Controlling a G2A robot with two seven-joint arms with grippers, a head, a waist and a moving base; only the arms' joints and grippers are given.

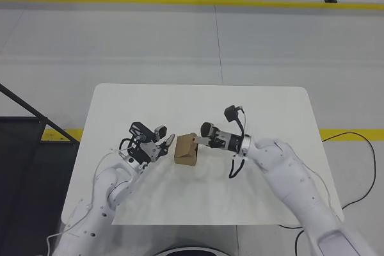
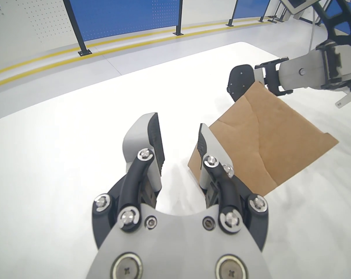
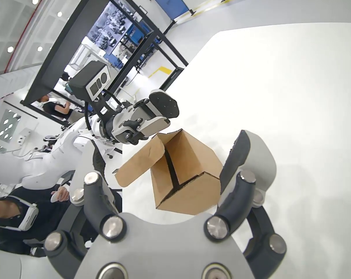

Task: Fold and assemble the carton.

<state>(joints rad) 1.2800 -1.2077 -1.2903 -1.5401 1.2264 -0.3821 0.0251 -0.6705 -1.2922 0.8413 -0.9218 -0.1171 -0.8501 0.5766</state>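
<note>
Two end effectors flank the carton point(image 1: 185, 152), which sits near the middle of the white table point(image 1: 262, 109). My left end effector point(image 2: 178, 139) hangs just beside one side of it, fingers spread apart and gripping nothing. My right end effector point(image 1: 203, 134) is at the opposite side, its jaws wide as well, with one pad point(image 3: 236, 158) seemingly against a corner of the box. One flap point(image 3: 137, 161) juts loose from the carton on the left arm's side. Past the table I see a yellow floor line point(image 1: 358, 134), a black frame point(image 1: 25, 104) and blue wall panels point(image 2: 120, 1).
</note>
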